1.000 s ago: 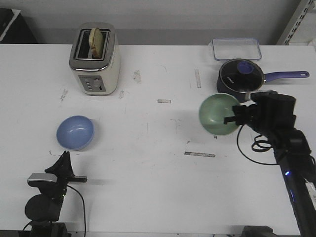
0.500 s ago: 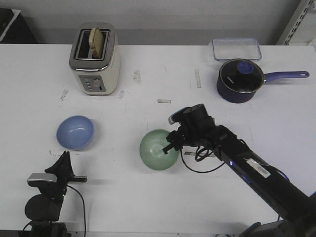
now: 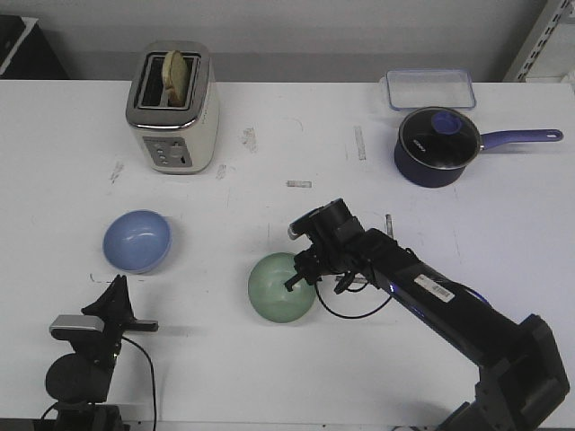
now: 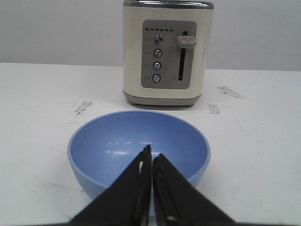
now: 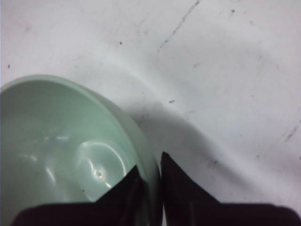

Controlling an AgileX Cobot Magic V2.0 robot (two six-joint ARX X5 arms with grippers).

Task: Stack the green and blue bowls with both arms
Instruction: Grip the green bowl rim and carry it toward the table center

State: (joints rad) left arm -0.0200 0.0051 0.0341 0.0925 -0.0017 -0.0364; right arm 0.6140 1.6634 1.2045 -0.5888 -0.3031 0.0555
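Observation:
The pale green bowl [image 3: 280, 287] is near the middle front of the table. My right gripper [image 3: 300, 275] is shut on its right rim, one finger inside and one outside; the rim shows in the right wrist view [image 5: 151, 165] between the fingers. I cannot tell whether the bowl rests on the table or hangs just above it. The blue bowl [image 3: 137, 241] sits upright at the front left. My left gripper [image 3: 117, 289] is shut and empty, just in front of the blue bowl [image 4: 138, 146], its tips close together at the near rim.
A cream toaster [image 3: 172, 108] with a slice in it stands at the back left, beyond the blue bowl. A dark navy lidded saucepan [image 3: 436, 145] and a clear lidded box [image 3: 431, 89] are at the back right.
My right arm carried the green bowl from the right side, by the saucepan, leftward and forward to the middle front and lowered it. The left arm and blue bowl have not moved.

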